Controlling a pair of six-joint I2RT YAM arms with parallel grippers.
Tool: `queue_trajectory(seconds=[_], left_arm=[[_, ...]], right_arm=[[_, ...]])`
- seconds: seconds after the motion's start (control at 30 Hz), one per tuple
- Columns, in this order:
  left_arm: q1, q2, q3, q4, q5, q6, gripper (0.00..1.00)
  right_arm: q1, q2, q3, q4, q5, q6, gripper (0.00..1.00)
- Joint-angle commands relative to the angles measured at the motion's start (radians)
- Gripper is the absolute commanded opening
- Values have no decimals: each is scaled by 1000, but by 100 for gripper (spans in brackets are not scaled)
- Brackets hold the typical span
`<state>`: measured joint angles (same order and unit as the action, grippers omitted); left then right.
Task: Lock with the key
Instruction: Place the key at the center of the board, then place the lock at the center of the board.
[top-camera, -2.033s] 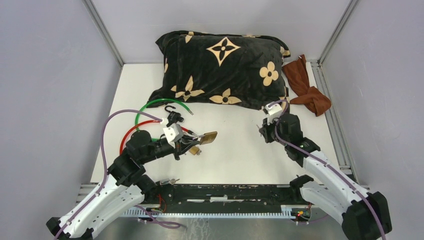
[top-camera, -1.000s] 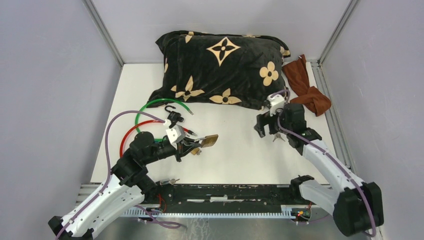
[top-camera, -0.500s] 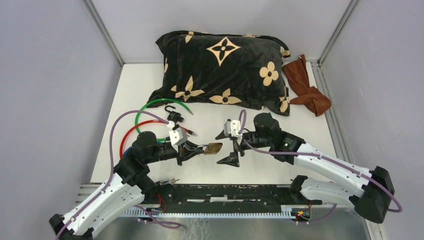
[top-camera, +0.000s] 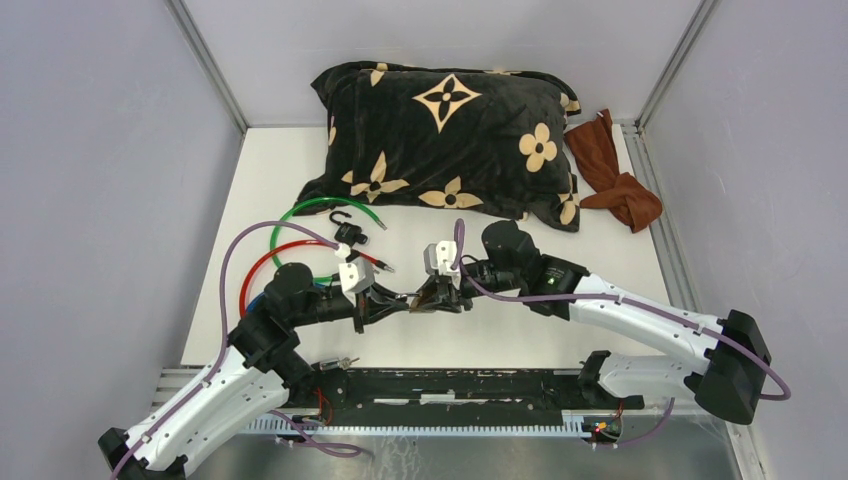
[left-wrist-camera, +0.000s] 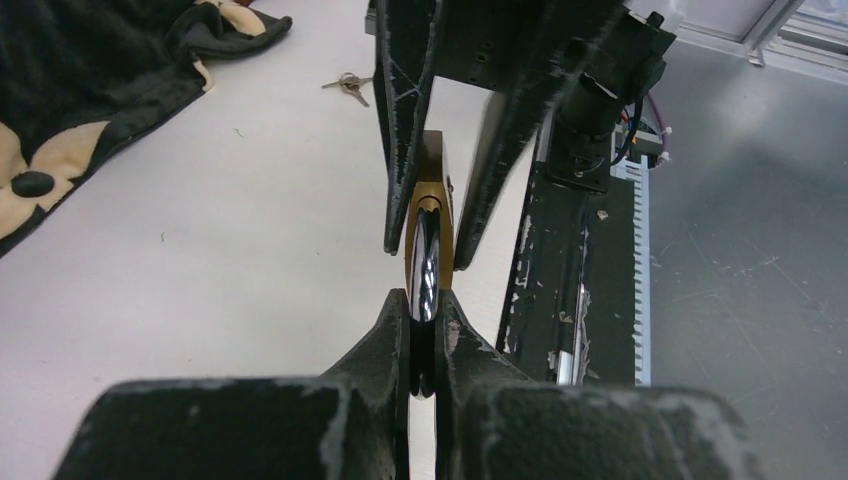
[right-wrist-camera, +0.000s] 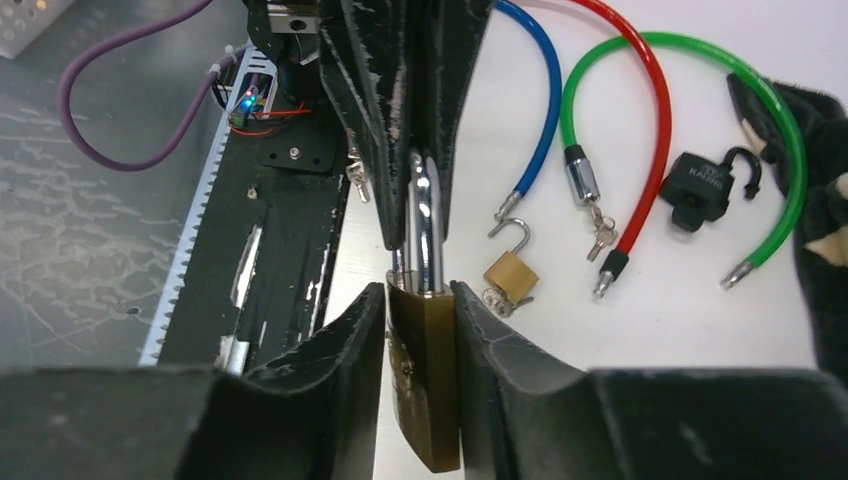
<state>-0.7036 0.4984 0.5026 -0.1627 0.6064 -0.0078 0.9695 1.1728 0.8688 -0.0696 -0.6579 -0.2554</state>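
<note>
Padlock (right-wrist-camera: 425, 400) transfer in hand: left gripper (left-wrist-camera: 422, 305) clamps its shackle, right gripper (right-wrist-camera: 418, 300) clamps its body. Next move likely needs the key (left-wrist-camera: 347, 83).

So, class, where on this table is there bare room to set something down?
Free: between the pillow, brown cloth and right arm; also left of the pillow. Crowded: cable loops and black padlock by the left gripper.

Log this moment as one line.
left gripper: shut on brass padlock shackle | right gripper: gripping its body | keys: not held
</note>
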Motion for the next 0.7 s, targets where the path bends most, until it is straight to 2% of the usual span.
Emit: queue_trajectory(seconds=[0.0, 0.07, 0.17, 0.2, 0.23, 0.3, 0.33, 0.47, 0.67], left_arm=[[3, -16, 20, 137, 35, -20, 2], [4, -17, 20, 136, 36, -18, 2], [2, -19, 18, 136, 34, -18, 2], [4, -22, 15, 138, 33, -14, 7], [3, -26, 11, 141, 27, -10, 29], [4, -32, 4, 147, 12, -13, 93], [4, -34, 1, 149, 2, -16, 99], [4, -40, -5, 158, -41, -20, 100], [4, -51, -12, 160, -65, -18, 100]], right_arm=[[5, 7, 27, 5, 40, 8, 22], [4, 13, 26, 3, 55, 15, 0], [2, 13, 20, 11, 89, 34, 0], [2, 9, 14, 20, 104, 44, 0], [0, 6, 9, 28, 112, 52, 0], [-13, -5, -2, 40, 135, 75, 0], [-23, -11, -10, 50, 140, 94, 0], [-109, -48, -63, 132, 149, 216, 0], [-304, -74, -186, 223, 215, 522, 0]])
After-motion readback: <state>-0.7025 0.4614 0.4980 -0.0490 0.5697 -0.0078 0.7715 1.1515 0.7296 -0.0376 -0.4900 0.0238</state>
